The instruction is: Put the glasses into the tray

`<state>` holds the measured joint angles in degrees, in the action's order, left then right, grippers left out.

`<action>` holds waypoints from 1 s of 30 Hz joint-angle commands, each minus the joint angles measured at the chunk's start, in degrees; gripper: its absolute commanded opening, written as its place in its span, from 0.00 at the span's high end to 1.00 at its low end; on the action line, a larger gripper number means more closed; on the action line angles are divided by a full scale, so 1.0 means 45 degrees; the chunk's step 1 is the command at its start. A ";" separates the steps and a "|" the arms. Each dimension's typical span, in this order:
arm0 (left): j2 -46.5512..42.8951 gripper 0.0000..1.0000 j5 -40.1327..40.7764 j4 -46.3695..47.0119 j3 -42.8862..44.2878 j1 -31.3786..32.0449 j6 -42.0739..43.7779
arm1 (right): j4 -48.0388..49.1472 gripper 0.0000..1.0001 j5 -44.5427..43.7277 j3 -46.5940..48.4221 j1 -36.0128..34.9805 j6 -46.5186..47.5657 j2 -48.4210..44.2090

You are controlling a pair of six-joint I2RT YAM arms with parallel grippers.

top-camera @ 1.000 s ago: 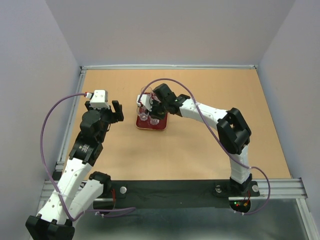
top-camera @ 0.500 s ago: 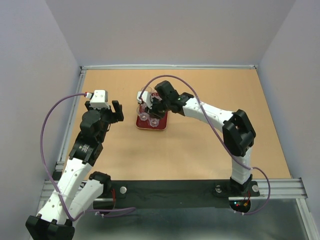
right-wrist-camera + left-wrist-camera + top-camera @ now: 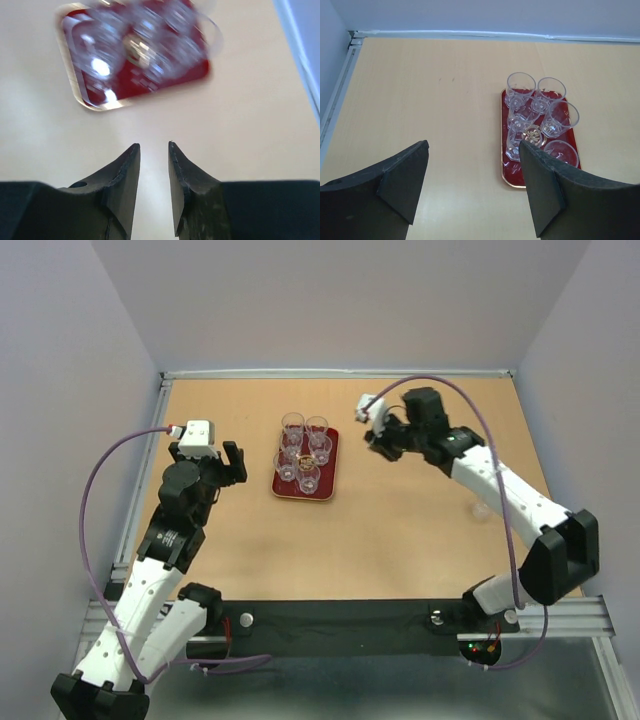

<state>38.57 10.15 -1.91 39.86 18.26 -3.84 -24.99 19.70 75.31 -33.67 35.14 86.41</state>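
Observation:
The dark red tray point(image 3: 327, 462) lies at the table's centre-left. Several clear glasses point(image 3: 308, 478) stand upright on it, packed close together. In the left wrist view the tray point(image 3: 512, 177) and glasses point(image 3: 562, 116) lie ahead and to the right of my left gripper point(image 3: 474, 145), which is wide open and empty. From above, the left gripper point(image 3: 232, 462) hovers left of the tray. My right gripper point(image 3: 377, 445) is off to the tray's right, apart from it. In the right wrist view its jaws point(image 3: 154, 145) are a narrow gap apart and empty, with the blurred tray point(image 3: 85, 95) ahead.
The wooden table point(image 3: 400, 530) is enclosed by grey walls, with a metal rail along the left edge point(image 3: 140, 490) and the back edge point(image 3: 340, 373). The arm bases sit on the black bar point(image 3: 340, 618) at the near edge.
My right gripper has left the tray, where it was over the glasses, and swung away to the right and back. One more glass stands in the tray. The left arm has not moved.

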 commanded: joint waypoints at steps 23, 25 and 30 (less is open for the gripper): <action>-0.0504 0.16 -0.0615 0.0757 -0.0107 0.0004 0.0052 | -0.3331 0.60 -0.1664 -0.5017 1.2089 0.0120 -0.4205; -0.0543 0.16 -0.0596 0.0757 -0.0107 0.0004 0.0052 | -0.3430 0.60 -0.1644 -0.5016 1.2286 0.0277 -0.3891; -0.0562 0.16 -0.0635 0.0776 -0.0126 0.0004 0.0052 | -0.3469 0.60 -0.1138 -0.5094 1.2950 0.0746 -0.3012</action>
<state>36.99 7.79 -1.74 39.86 18.26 -3.86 -39.18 11.88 51.59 22.96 35.68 71.99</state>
